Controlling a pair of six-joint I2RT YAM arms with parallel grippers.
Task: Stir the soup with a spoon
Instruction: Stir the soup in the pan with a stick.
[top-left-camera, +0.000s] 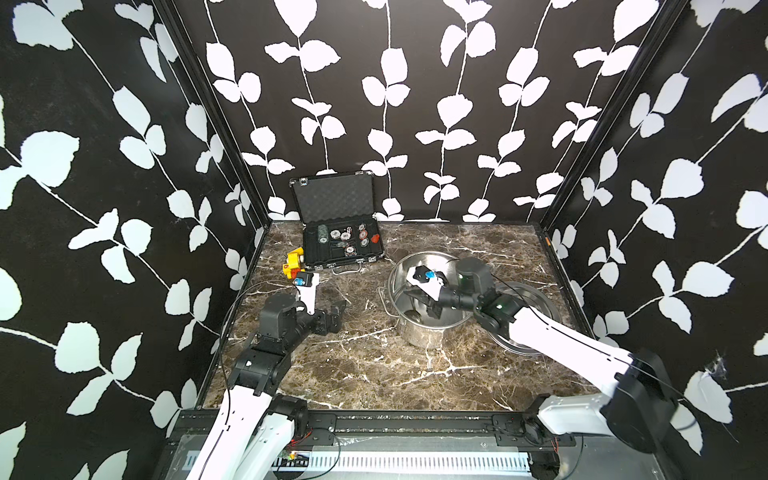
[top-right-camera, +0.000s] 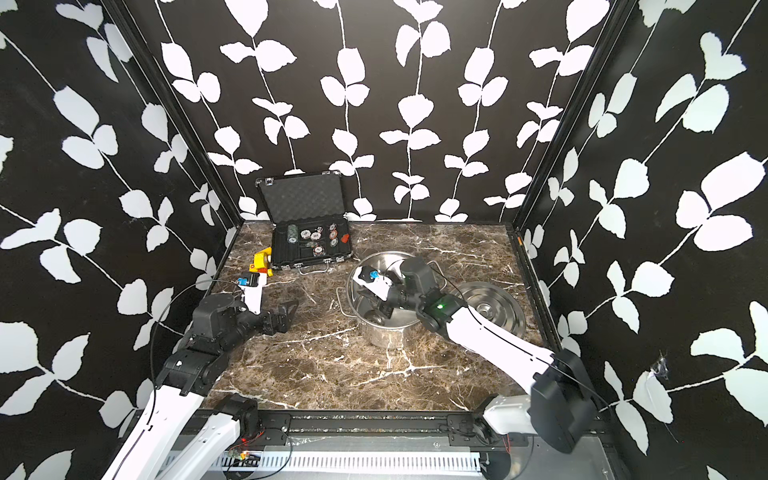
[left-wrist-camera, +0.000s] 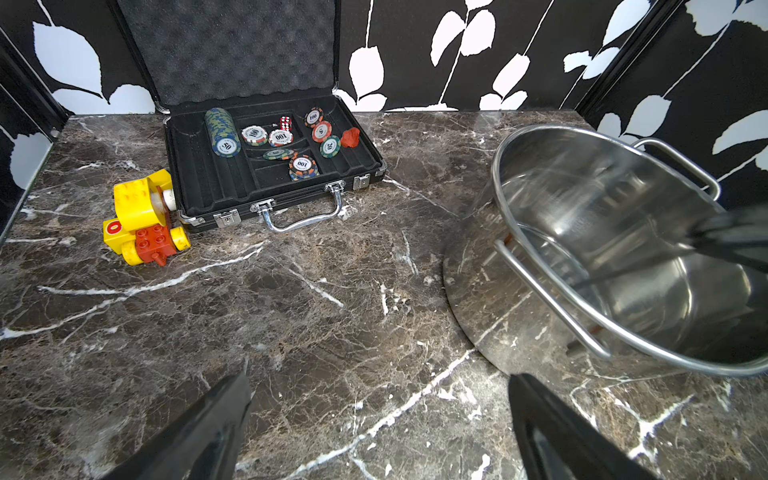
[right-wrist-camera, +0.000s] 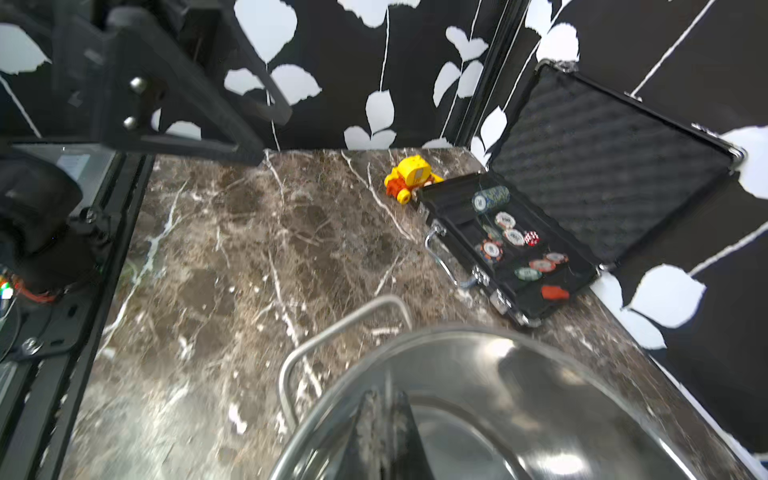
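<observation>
In both top views the spoon (top-left-camera: 412, 316) is pinched by the right tool (top-left-camera: 432, 311) inside the pot (top-left-camera: 419, 334), bowl below it, left tool (top-left-camera: 337, 311) spread over the desk (top-left-camera: 374, 374); left wrist: spoon (left-wrist-camera: 623, 272) seen slanting down from right tool; right wrist: fingers (right-wrist-camera: 370, 436) pressed together on it.

An open black case (top-left-camera: 332, 199) sits at the back edge of the brown marble worktop (top-left-camera: 374, 374). Poker chips (left-wrist-camera: 254, 135) and red dice (left-wrist-camera: 285, 121) lie inside. A yellow and red toy (top-left-camera: 294, 264) lies just beside its left end. A round steel lid (top-right-camera: 490, 309) lies near the right edge.
</observation>
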